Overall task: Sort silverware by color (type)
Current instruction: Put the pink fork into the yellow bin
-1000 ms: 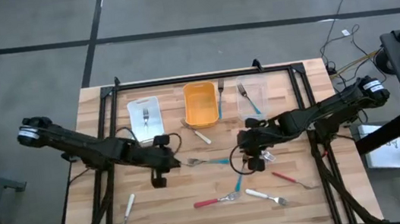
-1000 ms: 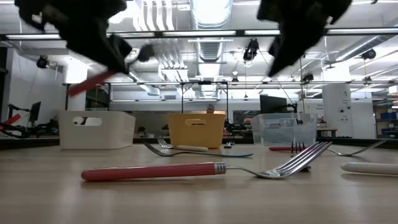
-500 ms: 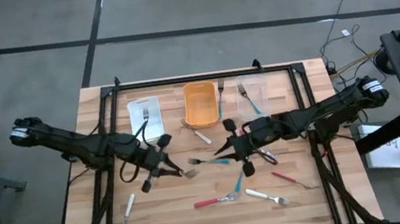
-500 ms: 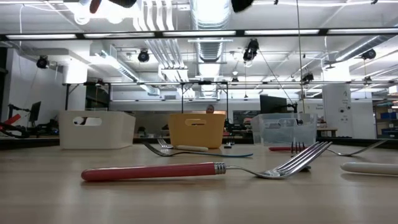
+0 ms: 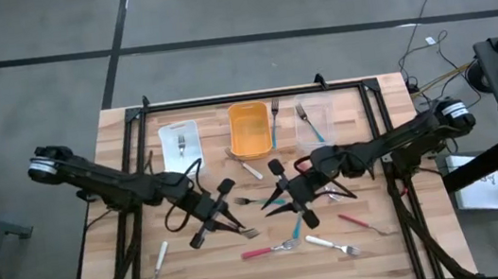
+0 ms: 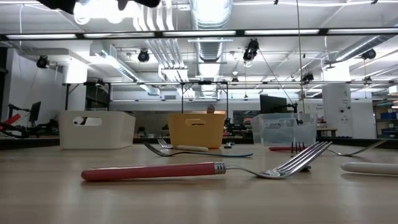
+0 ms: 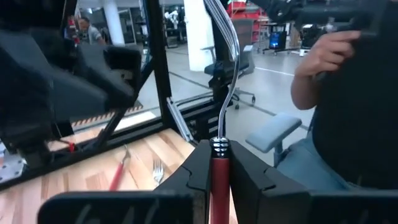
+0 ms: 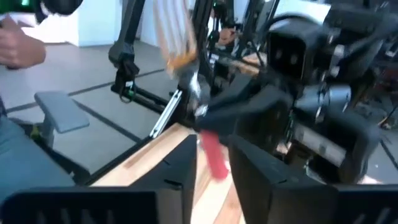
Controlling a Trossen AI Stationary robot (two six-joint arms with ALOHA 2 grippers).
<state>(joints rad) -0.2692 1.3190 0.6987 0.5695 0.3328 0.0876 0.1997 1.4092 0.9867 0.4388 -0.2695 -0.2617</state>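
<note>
1 red-handled fork (image 7: 219, 168) clamped in left jaws, tines forward; right jaws' state unclear.

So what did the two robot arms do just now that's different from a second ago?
Both grippers turned and swung toward the middle of the table. The left gripper slid forward and toward the right gripper, keeping its red-handled fork clamped. The right gripper moved closer to the left one, so the two now nearly face each other. The forks lying on the table and the bins stayed where they were.
</note>
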